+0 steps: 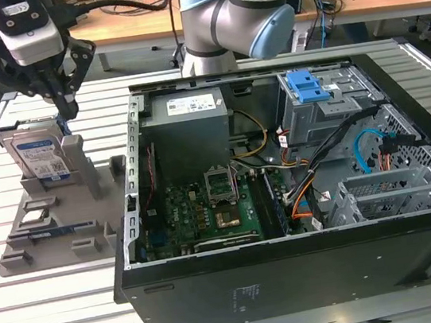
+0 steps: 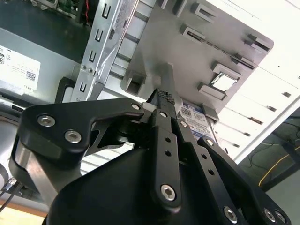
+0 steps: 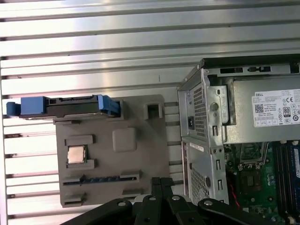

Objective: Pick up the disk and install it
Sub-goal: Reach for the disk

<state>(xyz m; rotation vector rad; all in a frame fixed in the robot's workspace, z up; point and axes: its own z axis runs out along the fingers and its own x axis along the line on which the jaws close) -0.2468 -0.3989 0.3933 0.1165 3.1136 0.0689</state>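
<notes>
The disk (image 1: 40, 156) stands on edge in a slot at the far end of a grey fixture plate (image 1: 56, 224), at the exterior view's left, its white-and-blue label facing the camera. The first wrist view looks down on its top edge, and the disk (image 3: 61, 106) shows blue rails at both ends. My gripper (image 1: 65, 110) hangs just above the disk's end nearer the computer, not touching it. Its fingers are pressed together with nothing between them. In the second wrist view the gripper (image 2: 164, 96) tapers to a closed tip, with the disk (image 2: 194, 117) label behind it.
An open computer case (image 1: 139, 220) lies beside the fixture, with a grey power supply (image 1: 189, 113), a motherboard (image 1: 214, 210) and a drive cage with a blue latch (image 1: 307, 84). The fixture also holds a processor chip (image 3: 76, 154) and a memory stick (image 3: 101, 179).
</notes>
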